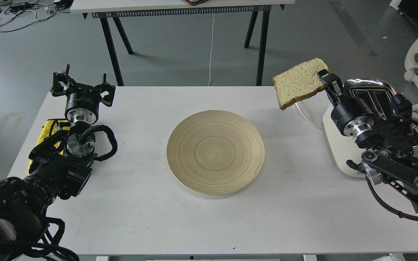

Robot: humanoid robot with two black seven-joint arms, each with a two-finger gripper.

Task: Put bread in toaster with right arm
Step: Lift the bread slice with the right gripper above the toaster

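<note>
One slice of bread (299, 82) is up in the air, over the far right part of the white worktop (140, 210). The right pincer (326, 78) pinches it by one edge. One toaster (370, 96) with two slots stands at the right edge of the worktop, just beside the bread. One round wooden plate (215, 151) sits in the middle with nothing on it. The left pincer (82, 86) is spread wide near the far left corner, holding nothing.
</note>
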